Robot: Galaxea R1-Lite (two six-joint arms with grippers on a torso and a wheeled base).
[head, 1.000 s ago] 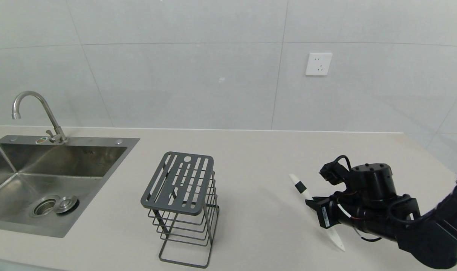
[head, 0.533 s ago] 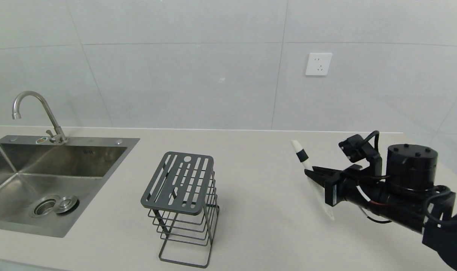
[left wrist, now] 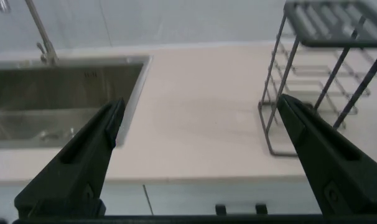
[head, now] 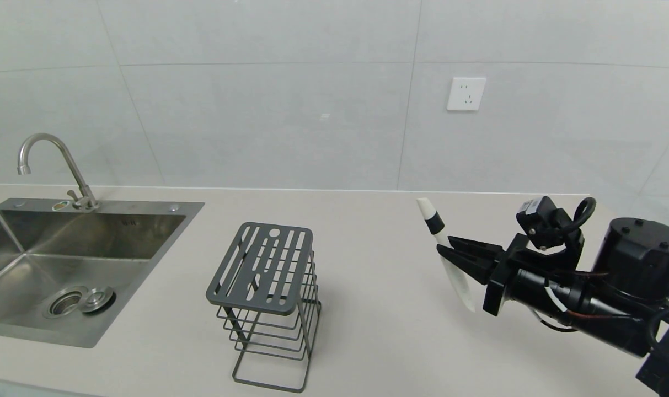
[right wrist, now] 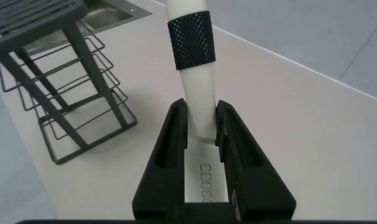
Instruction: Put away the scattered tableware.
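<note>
The right hand [head: 445,251] is clamped on a white knife [head: 434,225] and holds it up in the air over the right side of the worktop [head: 378,331]. The fingers [right wrist: 176,134] squeeze the knife just below the black band on its handle. The knife is long and thin and it is tilted. In the head view the handle end points up toward 11 o'clock, at the back wall. The flat white blade points down toward 5 o'clock, at the worktop.

A dark wire rack [head: 265,298] stands at 9 o'clock from the knife, well apart from it, with pale worktop between them. Its flat top has long slots. A steel sink [head: 91,231] with a bent tap [head: 47,160] sits farther out at 9 o'clock. A wall socket [head: 466,94] is at 12 o'clock, up on the tiles.

The left hand [left wrist: 201,106] has its fingers wide apart and holds nothing. In its wrist view the sink and the rack lie ahead of it.
</note>
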